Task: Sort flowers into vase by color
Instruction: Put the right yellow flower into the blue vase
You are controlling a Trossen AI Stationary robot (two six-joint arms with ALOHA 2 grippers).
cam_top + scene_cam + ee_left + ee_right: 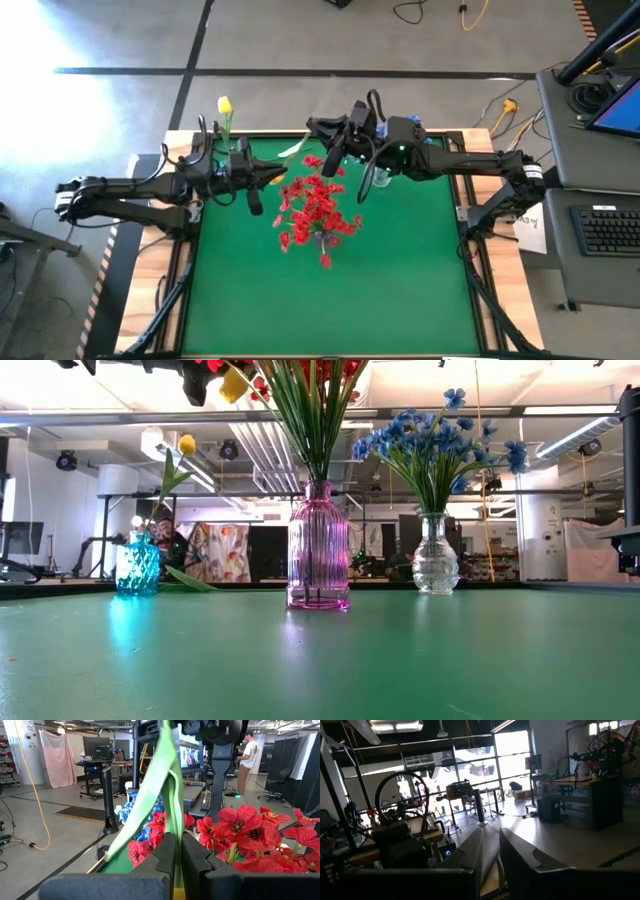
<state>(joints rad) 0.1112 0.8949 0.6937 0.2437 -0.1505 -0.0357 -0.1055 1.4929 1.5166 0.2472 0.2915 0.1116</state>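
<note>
You're nearly done: reds point(318, 210) fill the pink vase point(318, 550), blues point(432, 445) the clear vase point(436, 555), and one yellow bud point(186, 445) stands in the teal vase point(137, 565). Your left gripper point(176, 865) is clenched on a green stem point(159, 795) (probably the last yellow), held beside the reds. The right gripper point(490, 850) is up at the far edge, fingers nearly together with the end of that stem between them.
</note>
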